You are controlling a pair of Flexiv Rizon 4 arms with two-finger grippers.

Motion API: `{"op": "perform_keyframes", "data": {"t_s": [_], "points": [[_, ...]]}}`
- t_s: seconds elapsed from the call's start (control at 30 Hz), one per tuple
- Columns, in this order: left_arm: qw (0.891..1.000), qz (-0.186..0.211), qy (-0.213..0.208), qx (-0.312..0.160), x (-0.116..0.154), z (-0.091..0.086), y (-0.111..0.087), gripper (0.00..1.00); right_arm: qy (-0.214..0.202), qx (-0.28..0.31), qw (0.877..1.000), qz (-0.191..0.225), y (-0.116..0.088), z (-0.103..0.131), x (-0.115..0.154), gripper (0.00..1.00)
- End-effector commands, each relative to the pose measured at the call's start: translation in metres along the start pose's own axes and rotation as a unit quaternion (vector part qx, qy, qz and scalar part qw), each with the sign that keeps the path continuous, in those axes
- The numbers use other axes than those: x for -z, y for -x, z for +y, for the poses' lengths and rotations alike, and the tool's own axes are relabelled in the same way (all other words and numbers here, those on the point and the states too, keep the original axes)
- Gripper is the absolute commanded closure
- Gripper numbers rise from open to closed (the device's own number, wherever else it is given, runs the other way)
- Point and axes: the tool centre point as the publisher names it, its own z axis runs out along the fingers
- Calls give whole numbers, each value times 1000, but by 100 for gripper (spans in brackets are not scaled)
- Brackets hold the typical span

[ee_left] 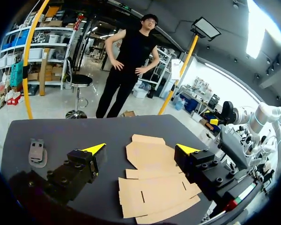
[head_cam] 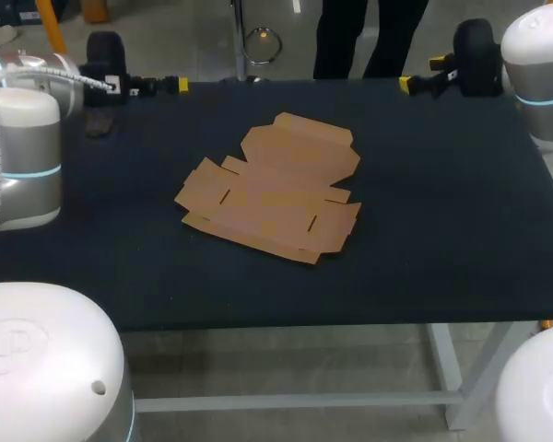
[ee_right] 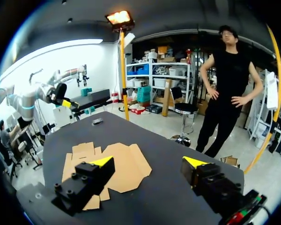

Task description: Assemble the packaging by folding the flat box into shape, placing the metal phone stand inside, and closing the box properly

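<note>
Surface (head_cam: 442,230): dark matte top, rectangular, long side running left to right, edges straight. Light falls evenly across it (same dark tone from corner to corner). Under the near edge is a pale grey metal frame: one upright leg (head_cam: 445,364) toward the right, joined to a horizontal crossbar (head_cam: 295,401).
</note>
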Motion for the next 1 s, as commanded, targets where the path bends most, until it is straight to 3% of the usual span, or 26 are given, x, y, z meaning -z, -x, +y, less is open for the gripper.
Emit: {"op": "perform_keyframes", "data": {"t_s": [0.03, 0.27, 0.6, 0.73, 1.0], "points": [[997, 2, 77, 15, 10, -2, -2, 0, -63, -26, 998, 10, 1, 1, 13, 0], [988, -4, 139, 60, 15, 7, -8, 0, -107, -100, 989, 21, 1, -9, 25, 0], [967, -8, 216, 132, 17, 28, -11, 0, -152, -169, 973, 42, -6, -33, 36, 0], [952, -8, 263, 157, 19, 34, -9, 0, -182, -188, 962, 74, -12, -43, 39, 0], [952, -8, 263, 157, 19, 34, -9, 0, -191, -185, 961, 75, -13, -46, 39, 0]]}}
